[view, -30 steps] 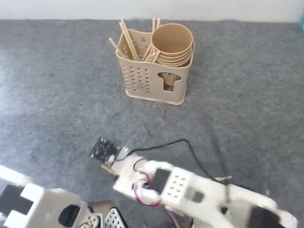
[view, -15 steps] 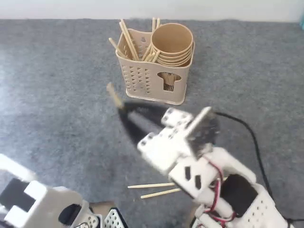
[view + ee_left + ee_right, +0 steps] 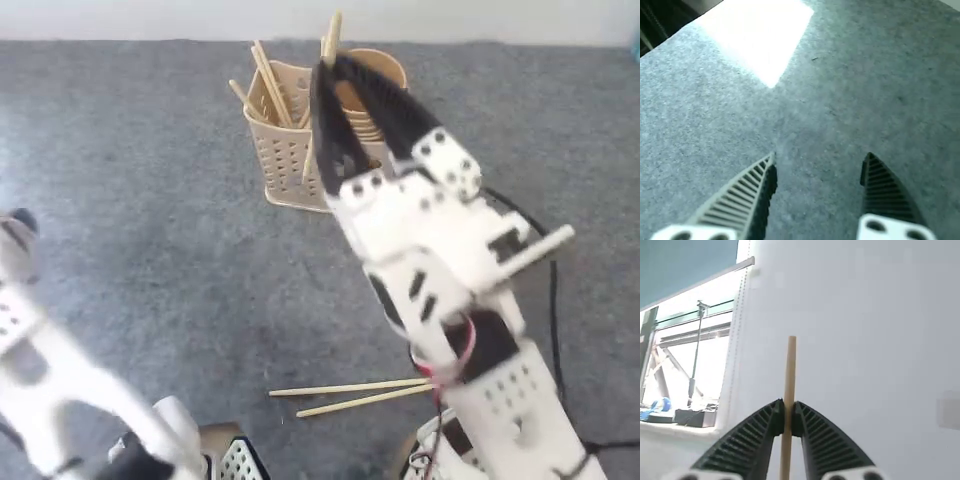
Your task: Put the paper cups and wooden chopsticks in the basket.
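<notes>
The basket (image 3: pixel 285 160) holds cups (image 3: pixel 390 62) and chopsticks (image 3: pixel 265 75). The right fingers (image 3: pixel 757 437) clamp a chopstick (image 3: pixel 790 365); two chopsticks (image 3: pixel 345 387) lie on the worktop (image 3: pixel 130 200); left fingers (image 3: pixel 745 200) apart

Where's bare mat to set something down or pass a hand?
Free: mat left of the basket, and the strip to its right. Crowded: the basket, packed with cups and chopsticks, with the right gripper holding a chopstick across it in the high view; two loose chopsticks beside the right arm.
</notes>
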